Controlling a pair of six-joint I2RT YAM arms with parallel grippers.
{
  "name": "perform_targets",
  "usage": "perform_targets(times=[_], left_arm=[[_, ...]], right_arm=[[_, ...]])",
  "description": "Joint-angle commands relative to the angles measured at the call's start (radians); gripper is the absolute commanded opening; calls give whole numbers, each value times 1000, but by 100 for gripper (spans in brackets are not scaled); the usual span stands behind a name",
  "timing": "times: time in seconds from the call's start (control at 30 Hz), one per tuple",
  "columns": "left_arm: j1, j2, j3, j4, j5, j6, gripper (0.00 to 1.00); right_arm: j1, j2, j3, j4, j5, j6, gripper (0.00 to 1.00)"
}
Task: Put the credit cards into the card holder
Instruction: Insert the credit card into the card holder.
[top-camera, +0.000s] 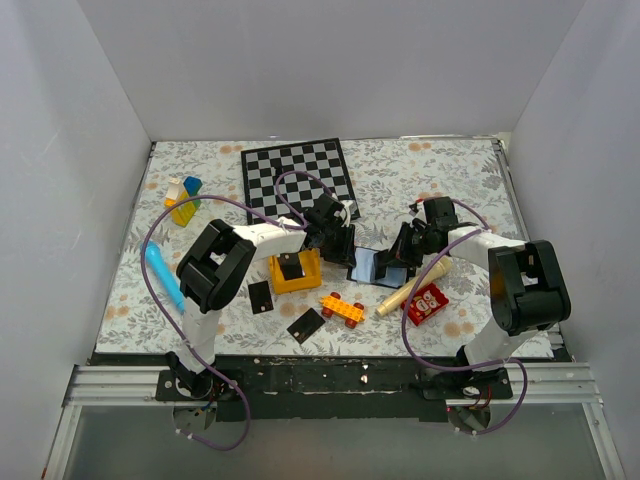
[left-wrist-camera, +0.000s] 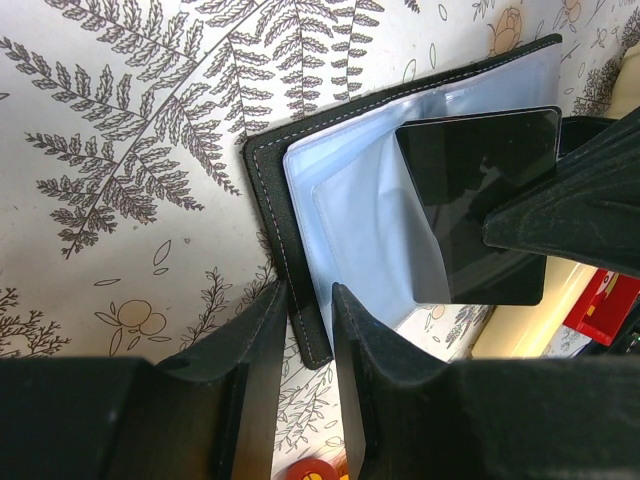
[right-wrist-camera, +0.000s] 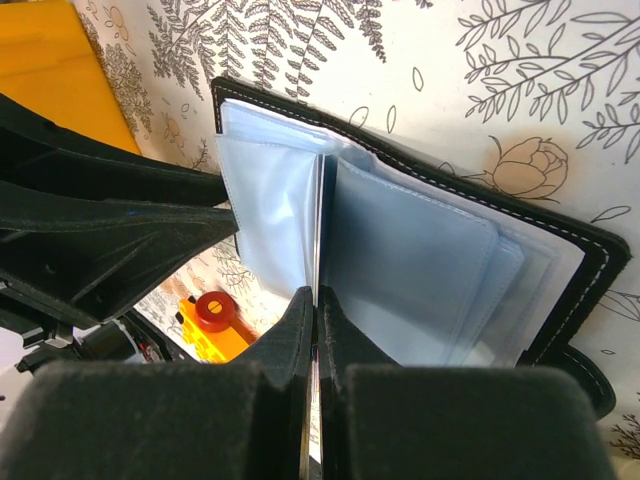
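Note:
The card holder lies open on the floral cloth with its blue-grey pockets up. My left gripper is closed on the holder's black stitched edge at a corner. My right gripper is shut on a black credit card. That card shows face-on in the left wrist view and edge-on in the right wrist view, with its far end among the holder's pocket sleeves. Two more credit cards lie flat near the front.
A yellow box with a black credit card in it sits beside the left arm. A yellow toy with red wheels, a wooden stick and a red box lie near the holder. A chessboard, coloured bricks and a blue pen are farther off.

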Motion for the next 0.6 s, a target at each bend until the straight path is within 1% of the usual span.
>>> perform_targets(times=[0.0,0.3,0.57], left_arm=[[-8,26,-20,-11,-3,5,24],[-8,24,-22,-9,-7,3,22],[-8,26,-27,-11,-10,3,22]], right_arm=[[10,-19,-10,39,-29,18,1],[10,-45,13,13,42,3,1],[10,-92,-14,11,91,-5,1]])
